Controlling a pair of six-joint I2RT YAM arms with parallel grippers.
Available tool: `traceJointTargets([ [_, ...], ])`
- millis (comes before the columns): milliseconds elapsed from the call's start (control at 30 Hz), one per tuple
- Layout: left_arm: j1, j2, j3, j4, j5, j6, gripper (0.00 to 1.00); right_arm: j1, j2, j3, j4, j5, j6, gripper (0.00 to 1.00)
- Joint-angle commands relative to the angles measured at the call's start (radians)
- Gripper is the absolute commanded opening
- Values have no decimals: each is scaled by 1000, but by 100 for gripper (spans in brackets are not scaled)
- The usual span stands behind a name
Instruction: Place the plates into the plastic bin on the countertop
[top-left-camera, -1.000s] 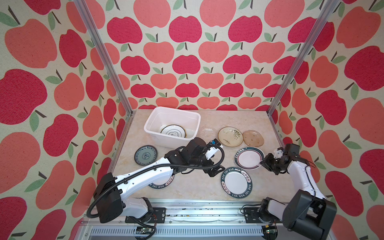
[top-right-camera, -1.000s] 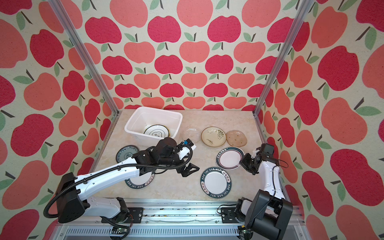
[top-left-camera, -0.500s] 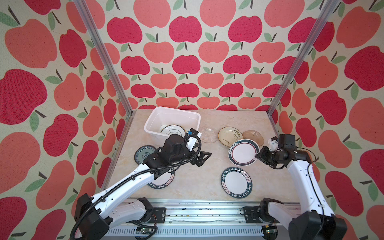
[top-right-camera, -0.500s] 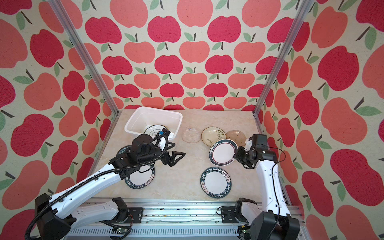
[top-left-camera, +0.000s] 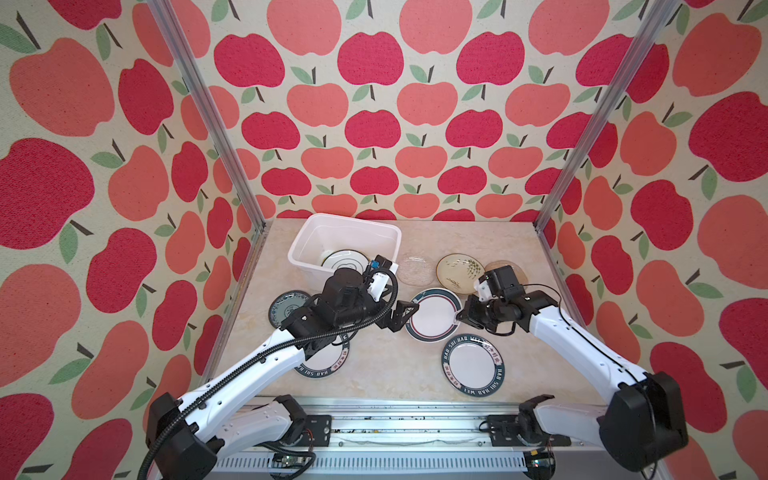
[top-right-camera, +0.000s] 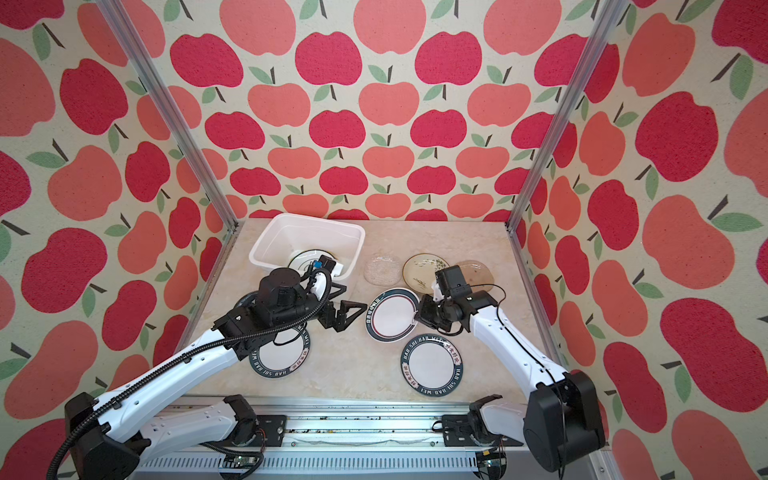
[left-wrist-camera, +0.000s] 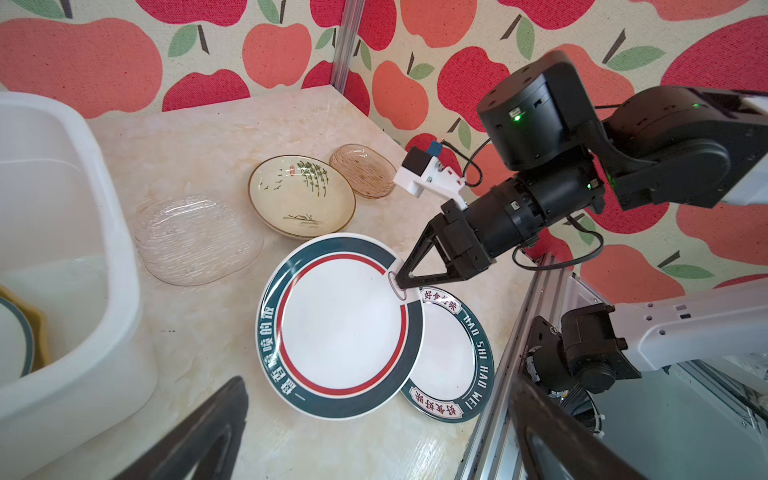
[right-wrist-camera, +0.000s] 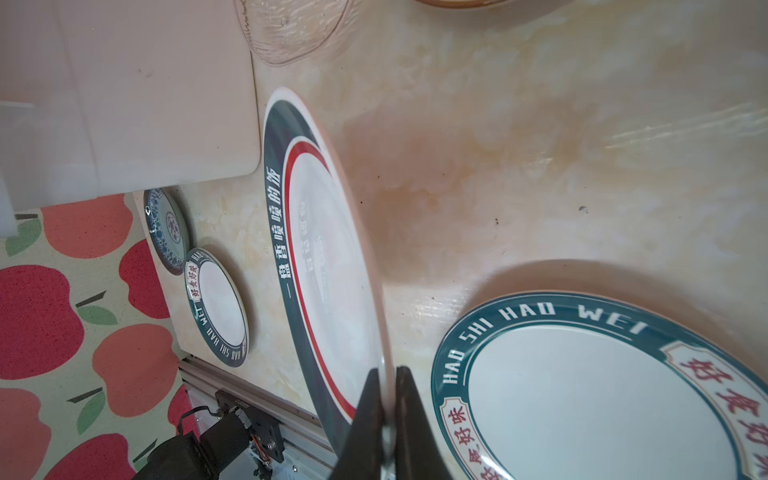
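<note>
Plates: one of them, the red-ring plate (top-left-camera: 434, 313), pinched by its rim in the right jaws, pressed tight together on the thin edge. Lifted off the bench (top-left-camera: 395, 374) and tipped a little, white face up and partly toward the left arm (top-left-camera: 266, 365). Round, so no long side; free edge pointing at the left jaws. Left jaws spread wide, holding nothing, close beside that free edge, with a small gap from the plate's rim (top-right-camera: 371, 318) in a top view.

Lying flat just in front: a lettered plate (top-left-camera: 473, 365). Just behind: a clear glass dish (top-left-camera: 413, 270), a leaf plate (top-left-camera: 459, 270) and a brown glass dish (left-wrist-camera: 363, 170), partly hidden behind the right arm (top-left-camera: 582, 345) in both top views. Off to the left, partly under the left arm: a second lettered plate (top-left-camera: 322, 363) and a blue patterned plate (top-left-camera: 284, 305).

White bin (top-left-camera: 340, 235) farther back and to the left of the lifted plate, with a green-rimmed plate (top-left-camera: 347, 262) already inside. Much nearer the left arm than the right. Looks like a hand-over across the middle, or else a long reach for the right arm.

Open bench between lifted plate and bin. Tall bin wall in the way, so up and over the rim. Clear glass dish right beside the bin's near corner: easy to bump. Metal rail (top-left-camera: 395, 405) along the front edge, well away.
</note>
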Motion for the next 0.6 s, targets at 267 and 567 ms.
traceJointTargets([
  [267,3,-49,-12,-41,-22,-9,99,84,184,-53,373,-7,218,0],
  [567,4,-52,-5,-50,-22,-13,99,115,313,-49,505,-18,261,0],
])
